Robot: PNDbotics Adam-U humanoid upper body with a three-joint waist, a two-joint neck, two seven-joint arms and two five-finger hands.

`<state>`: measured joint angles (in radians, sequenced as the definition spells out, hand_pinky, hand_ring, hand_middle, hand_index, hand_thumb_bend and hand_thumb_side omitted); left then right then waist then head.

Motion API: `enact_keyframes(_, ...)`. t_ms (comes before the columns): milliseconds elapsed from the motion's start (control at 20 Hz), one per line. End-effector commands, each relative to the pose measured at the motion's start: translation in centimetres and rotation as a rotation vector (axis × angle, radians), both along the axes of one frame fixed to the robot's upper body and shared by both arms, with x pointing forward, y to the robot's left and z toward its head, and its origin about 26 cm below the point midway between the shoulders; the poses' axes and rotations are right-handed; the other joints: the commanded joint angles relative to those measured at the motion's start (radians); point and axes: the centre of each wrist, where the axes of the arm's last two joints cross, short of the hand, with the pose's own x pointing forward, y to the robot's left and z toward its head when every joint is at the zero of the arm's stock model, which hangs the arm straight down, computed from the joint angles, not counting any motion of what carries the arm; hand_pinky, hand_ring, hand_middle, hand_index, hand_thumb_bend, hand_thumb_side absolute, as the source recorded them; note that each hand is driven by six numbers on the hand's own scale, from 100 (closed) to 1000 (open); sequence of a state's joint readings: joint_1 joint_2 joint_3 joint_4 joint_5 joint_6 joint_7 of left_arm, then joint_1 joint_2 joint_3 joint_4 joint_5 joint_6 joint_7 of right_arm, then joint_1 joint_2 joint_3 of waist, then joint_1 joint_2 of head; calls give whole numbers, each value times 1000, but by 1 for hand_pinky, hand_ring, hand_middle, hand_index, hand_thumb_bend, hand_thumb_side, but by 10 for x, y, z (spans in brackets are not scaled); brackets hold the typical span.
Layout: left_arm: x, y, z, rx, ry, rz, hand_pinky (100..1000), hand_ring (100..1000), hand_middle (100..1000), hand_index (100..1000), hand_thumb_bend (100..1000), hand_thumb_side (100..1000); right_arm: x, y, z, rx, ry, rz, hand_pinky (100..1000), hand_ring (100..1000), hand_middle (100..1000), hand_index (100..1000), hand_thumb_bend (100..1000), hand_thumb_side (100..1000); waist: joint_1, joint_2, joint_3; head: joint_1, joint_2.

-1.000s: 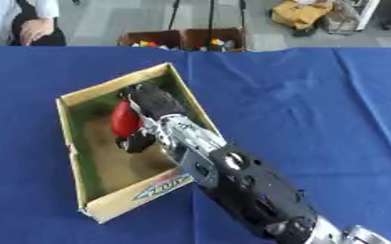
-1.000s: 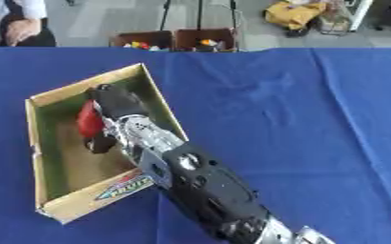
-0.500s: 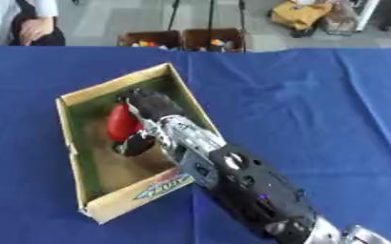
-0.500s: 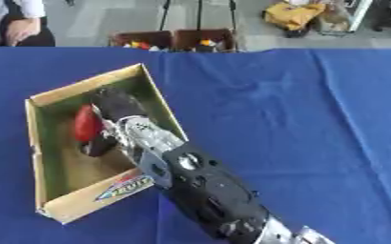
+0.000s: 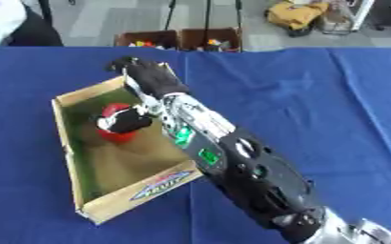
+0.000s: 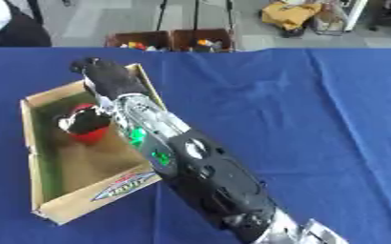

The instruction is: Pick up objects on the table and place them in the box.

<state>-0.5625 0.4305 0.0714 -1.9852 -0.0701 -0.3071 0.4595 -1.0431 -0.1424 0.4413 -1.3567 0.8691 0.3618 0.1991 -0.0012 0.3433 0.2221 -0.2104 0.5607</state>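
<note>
An open cardboard box (image 5: 68, 157) lies on the blue table, left of centre. Inside it, near its far end, sits a red rounded object (image 5: 115, 134) with my right hand's thumb in front of it. My right arm runs in from the lower right, and my right hand (image 5: 153, 78) lies over the box's far right wall. Its fingers (image 6: 98, 69) stretch out straight past the far corner. The thumb (image 5: 134, 120) hovers above the red object. The left hand shows in no view.
The blue cloth (image 5: 315, 95) covers the table to the right of the arm. Beyond the far edge stand two brown crates (image 5: 182, 39) with small coloured things, and a yellow bag (image 5: 295, 14) lies on the floor. A person sits at the far left.
My right hand's fingers have straightened and moved up toward the box's far corner. The red object stays in the box at about the same place.
</note>
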Motion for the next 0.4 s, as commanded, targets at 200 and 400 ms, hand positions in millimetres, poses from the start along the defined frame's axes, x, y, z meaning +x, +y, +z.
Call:
enact_keyframes(200,-4,5,6,11,-24,24,712,900,862,901,100,1000,-36,-50,71,198,-184,10,756,832,789,909,470,407,0,-29,-13,25,1)
enact_keyframes(400,-5,7,5,4,-23,33,712,900,862,901,100,1000,-69,-97,93,355,-316,-7,758,824,766,904,449,404,6,-31,-31,53,8)
